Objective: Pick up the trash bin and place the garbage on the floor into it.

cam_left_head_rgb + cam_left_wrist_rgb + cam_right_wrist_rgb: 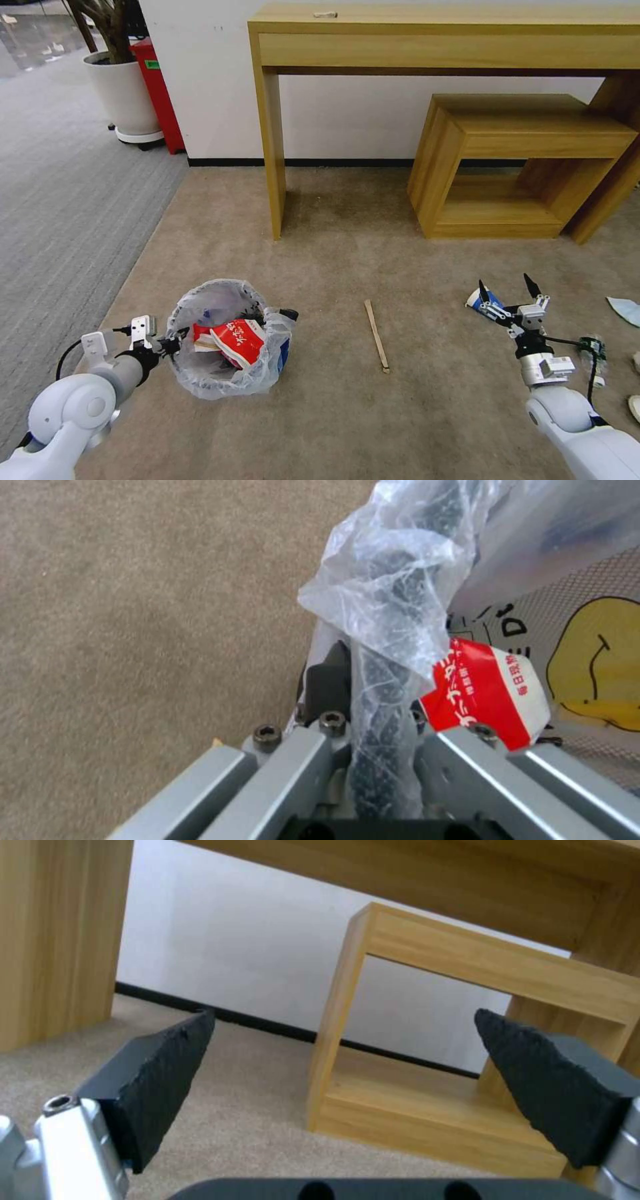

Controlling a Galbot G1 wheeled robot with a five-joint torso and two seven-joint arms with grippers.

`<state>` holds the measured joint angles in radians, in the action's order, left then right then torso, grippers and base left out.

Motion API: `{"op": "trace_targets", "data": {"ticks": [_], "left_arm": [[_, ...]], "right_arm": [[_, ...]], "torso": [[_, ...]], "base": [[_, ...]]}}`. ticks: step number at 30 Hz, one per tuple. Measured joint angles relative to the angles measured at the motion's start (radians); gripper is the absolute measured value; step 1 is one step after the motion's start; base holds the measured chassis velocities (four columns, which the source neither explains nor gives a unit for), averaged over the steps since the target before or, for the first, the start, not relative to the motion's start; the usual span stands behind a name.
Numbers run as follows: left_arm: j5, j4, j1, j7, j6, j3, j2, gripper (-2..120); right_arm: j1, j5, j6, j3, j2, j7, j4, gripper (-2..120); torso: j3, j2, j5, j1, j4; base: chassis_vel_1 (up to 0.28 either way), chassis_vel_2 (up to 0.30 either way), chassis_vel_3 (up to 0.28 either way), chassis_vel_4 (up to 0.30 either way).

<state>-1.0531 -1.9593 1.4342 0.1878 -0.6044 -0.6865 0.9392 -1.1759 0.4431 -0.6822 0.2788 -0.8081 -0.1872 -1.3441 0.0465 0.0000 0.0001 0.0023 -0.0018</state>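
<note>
The trash bin, light-coloured and lined with a crinkly clear bag, stands on the beige floor at front left. It holds red wrappers. My left gripper is shut on the bin's left rim, clamping the bag-wrapped edge. A wooden stick lies mid-floor. My right gripper hovers open just beside a blue-white paper cup; nothing is between its fingers. A light-blue mask lies at the far right.
A tall wooden console table and a low wooden stool stand against the wall ahead. Grey striped carpet runs along the left, with a white plant pot and a red bin at its far end.
</note>
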Motion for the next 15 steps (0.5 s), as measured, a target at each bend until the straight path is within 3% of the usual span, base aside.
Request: {"op": "trace_targets", "data": {"ticks": [15], "left_arm": [[0.003, -0.001, 0.003, -0.001, 0.001, -0.002, 0.005, 0]], "right_arm": [[0.012, 0.001, -0.006, -0.008, -0.002, 0.006, 0.011, 97]], "torso": [[0.0, 0.0, 0.0, 0.0, 0.0001]], "base": [[-0.076, 0.075, 0.07, -0.073]]}}
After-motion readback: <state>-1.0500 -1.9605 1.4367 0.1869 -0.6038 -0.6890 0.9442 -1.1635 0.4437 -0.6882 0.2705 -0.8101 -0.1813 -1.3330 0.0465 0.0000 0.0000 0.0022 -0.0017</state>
